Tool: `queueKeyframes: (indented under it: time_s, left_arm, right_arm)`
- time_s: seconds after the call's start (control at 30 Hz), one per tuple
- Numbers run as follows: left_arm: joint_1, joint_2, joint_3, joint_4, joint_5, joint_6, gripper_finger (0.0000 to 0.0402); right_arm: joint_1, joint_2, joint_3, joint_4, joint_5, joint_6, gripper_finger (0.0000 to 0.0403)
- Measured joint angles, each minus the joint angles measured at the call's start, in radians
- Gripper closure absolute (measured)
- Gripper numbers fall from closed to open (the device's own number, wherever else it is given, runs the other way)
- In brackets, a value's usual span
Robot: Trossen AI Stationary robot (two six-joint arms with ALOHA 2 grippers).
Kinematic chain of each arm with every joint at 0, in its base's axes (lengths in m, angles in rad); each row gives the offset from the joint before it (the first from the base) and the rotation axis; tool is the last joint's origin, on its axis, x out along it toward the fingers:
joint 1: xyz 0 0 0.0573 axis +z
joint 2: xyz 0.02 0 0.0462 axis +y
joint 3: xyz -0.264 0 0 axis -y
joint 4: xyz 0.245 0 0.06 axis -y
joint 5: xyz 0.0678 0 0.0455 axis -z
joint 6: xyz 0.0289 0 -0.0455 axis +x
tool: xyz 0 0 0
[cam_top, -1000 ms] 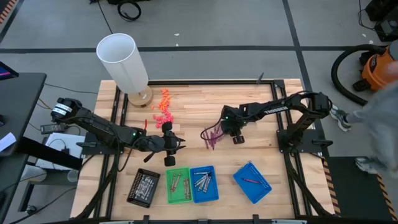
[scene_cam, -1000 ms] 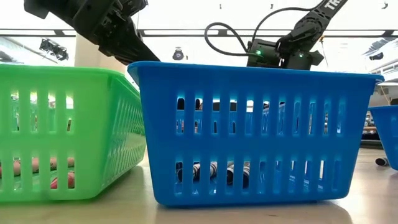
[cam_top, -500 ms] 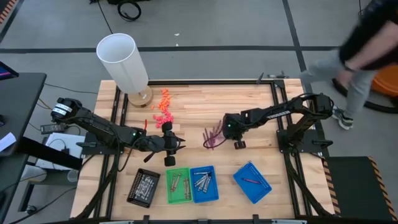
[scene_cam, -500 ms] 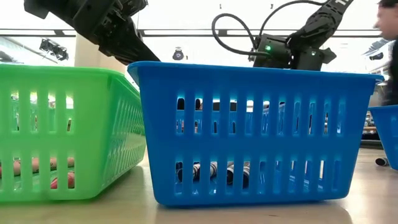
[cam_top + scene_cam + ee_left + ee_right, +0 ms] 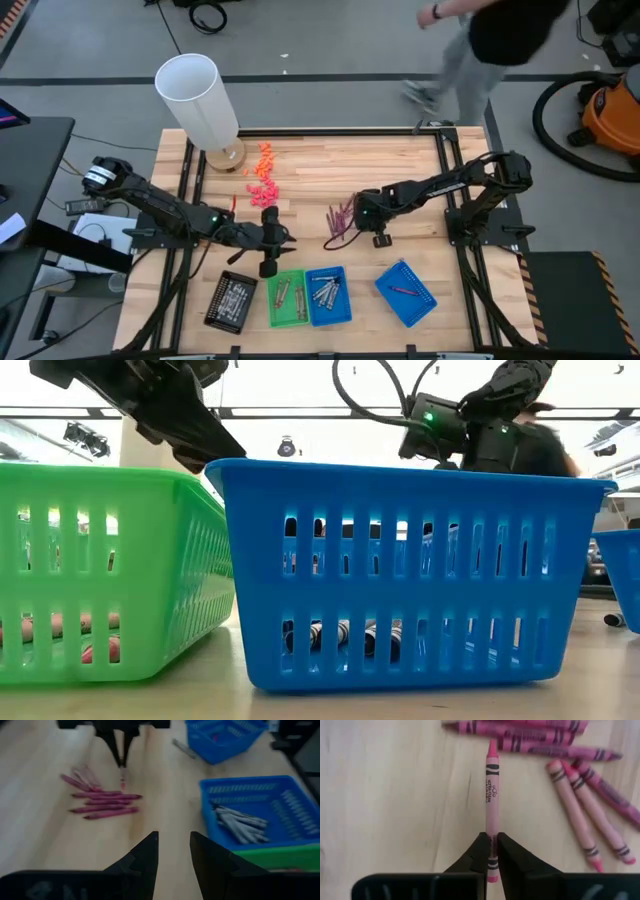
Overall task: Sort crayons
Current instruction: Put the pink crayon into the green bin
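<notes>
Right wrist view: the right gripper is closed on one pink crayon near its blunt end, long axis running straight ahead of the fingers, tip toward the remaining pink crayons on the table.

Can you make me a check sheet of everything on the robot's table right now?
Surface: wooden table, bare in the middle.
Job's things: pink crayons in a loose pile; more crayons in the green tray, the blue tray and the far blue tray.
Clutter: white tube, orange bits, black tray.
Hands: right hand shut on a crayon; left hand open, empty, above the green tray.
Cables: loop on the right arm.
Surroundings: person walking past, orange vacuum.
</notes>
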Motion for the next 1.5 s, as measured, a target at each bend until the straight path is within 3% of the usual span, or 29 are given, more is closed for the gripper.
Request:
queueKeyframes:
  time_s: [0.33, 0.77, 0.97, 1.23, 1.5]
  left_arm:
    - [-0.071, 0.0, 0.0, -0.002, -0.017, -0.095, 0.0273]
    - [-0.047, 0.0, 0.0, -0.007, -0.11, -0.115, 0.0185]
    - [-0.024, 0.0, 0.0, -0.007, -0.115, -0.114, 0.0182]
    - [-0.023, 0.0, 0.0, -0.003, -0.205, -0.102, 0.0182]
    - [-0.011, 0.043, 0.0, 0.181, -0.209, 0.045, 0.0182]
  right_arm:
    - [0.071, -0.002, 0.052, 0.056, 0.011, 0.099, 0.0368]
    - [0.142, -0.003, 0.056, 0.24, 0.157, 0.16, 0.0368]
    - [0.181, -0.003, 0.056, 0.35, 0.235, 0.165, 0.0368]
    - [0.244, -0.004, 0.056, 0.495, 0.389, 0.157, 0.0368]
    - [0.298, -0.005, 0.057, 0.632, 0.423, 0.12, 0.0368]
